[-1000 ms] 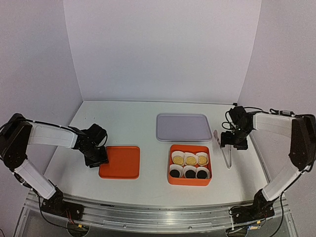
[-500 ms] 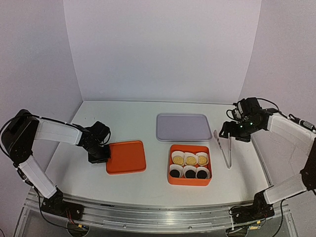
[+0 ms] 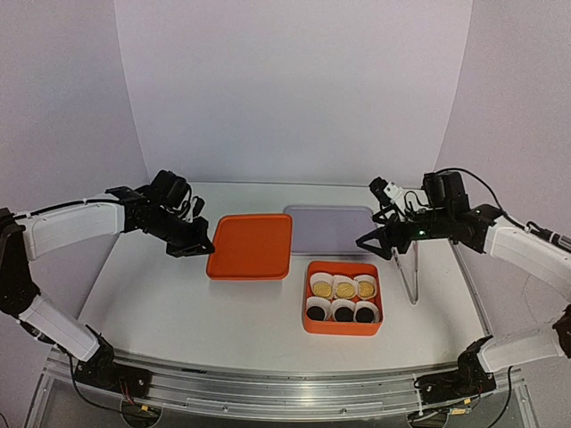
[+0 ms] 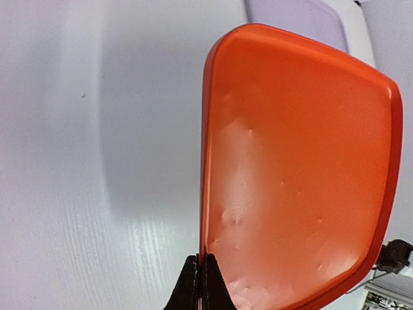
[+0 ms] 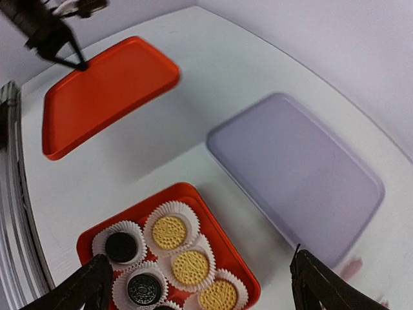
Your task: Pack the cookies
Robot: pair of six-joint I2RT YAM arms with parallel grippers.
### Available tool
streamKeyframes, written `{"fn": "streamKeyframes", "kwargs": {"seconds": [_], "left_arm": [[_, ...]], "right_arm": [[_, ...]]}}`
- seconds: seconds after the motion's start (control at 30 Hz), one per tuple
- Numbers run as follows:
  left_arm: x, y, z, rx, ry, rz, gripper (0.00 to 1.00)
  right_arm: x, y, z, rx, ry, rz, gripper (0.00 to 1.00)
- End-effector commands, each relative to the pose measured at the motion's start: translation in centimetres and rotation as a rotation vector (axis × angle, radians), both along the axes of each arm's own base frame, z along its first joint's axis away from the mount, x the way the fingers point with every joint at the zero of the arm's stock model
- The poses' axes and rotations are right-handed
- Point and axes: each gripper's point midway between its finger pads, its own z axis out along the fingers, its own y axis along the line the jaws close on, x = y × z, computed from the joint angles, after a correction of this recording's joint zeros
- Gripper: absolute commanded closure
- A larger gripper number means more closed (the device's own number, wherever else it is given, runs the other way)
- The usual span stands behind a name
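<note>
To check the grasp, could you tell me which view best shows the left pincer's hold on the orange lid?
Left wrist: close up, the left pincer pinches the orange lid at its rim. Top external shows the lid whole but the grip small; right wrist shows it distant, slightly blurred.

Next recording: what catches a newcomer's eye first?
The orange lid, pinched at its edge by the left end effector, hangs above the table left of centre. Beside it, six cookies fill the box, and the right end effector hangs open just beyond.
</note>
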Motion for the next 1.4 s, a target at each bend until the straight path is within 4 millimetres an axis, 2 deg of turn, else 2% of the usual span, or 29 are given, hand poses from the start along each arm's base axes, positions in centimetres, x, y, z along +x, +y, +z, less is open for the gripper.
{"fn": "streamKeyframes", "kwargs": {"seconds": [0.0, 0.1, 0.2, 0.3, 0.43, 0.6, 0.73, 0.8, 0.93, 1.07, 1.2, 1.23, 1.3, 1.37], "left_arm": [[-1.9, -2.6, 5.2, -0.161, 0.004, -0.153, 1.0], [-3.8, -3.9, 6.0, -0.246, 0.077, -0.228, 1.0], [-5.5, -4.1, 4.8, -0.251, 0.206, -0.264, 1.0], [-6.4, -4.3, 4.3, -0.264, 0.277, -0.282, 1.0], [-6.9, -5.3, 5.2, -0.34, 0.307, -0.314, 1.0], [-6.9, -5.3, 4.6, -0.316, 0.342, -0.312, 1.0], [-6.7, -5.5, 4.5, -0.312, 0.363, -0.323, 1.0], [-6.6, -5.8, 4.7, -0.322, 0.367, -0.334, 1.0], [-6.4, -6.0, 4.9, -0.322, 0.371, -0.343, 1.0], [-6.5, -6.0, 4.4, -0.316, 0.383, -0.349, 1.0], [-6.1, -6.3, 5.1, -0.333, 0.355, -0.354, 0.99], [-5.8, -6.5, 5.5, -0.336, 0.337, -0.353, 0.92], [-4.7, -6.7, 6.7, -0.337, 0.28, -0.343, 0.71], [-3.0, -7.0, 9.0, -0.332, 0.177, -0.328, 0.46]], "right_arm": [[-2.0, 5.2, 2.5, -0.014, -0.409, 0.398, 0.08], [-3.0, 7.3, 3.5, -0.008, -0.575, 0.533, 0.09], [-3.5, 9.0, 4.5, 0.002, -0.673, 0.618, 0.09], [-4.3, 10.6, 4.6, 0.011, -0.738, 0.713, 0.1], [-5.7, 12.5, 3.8, 0.021, -0.781, 0.847, 0.12], [-6.3, 14.4, 3.1, 0.005, -0.786, 0.926, 0.14], [-7.0, 16.0, 2.3, 0.005, -0.773, 0.989, 0.21], [-7.5, 17.0, 1.7, -0.011, -0.772, 1.03, 0.27], [-8.0, 18.3, 1.0, -0.028, -0.766, 1.075, 0.51], [-7.9, 18.5, 0.8, -0.044, -0.772, 1.076, 0.74], [-8.0, 18.3, 1.0, -0.045, -0.754, 1.066, 0.94], [-8.1, 18.2, 1.0, -0.044, -0.747, 1.064, 0.97], [-8.2, 17.8, 1.0, -0.051, -0.738, 1.054, 1.0], [-8.3, 17.3, 1.0, -0.067, -0.73, 1.033, 1.0]]}}
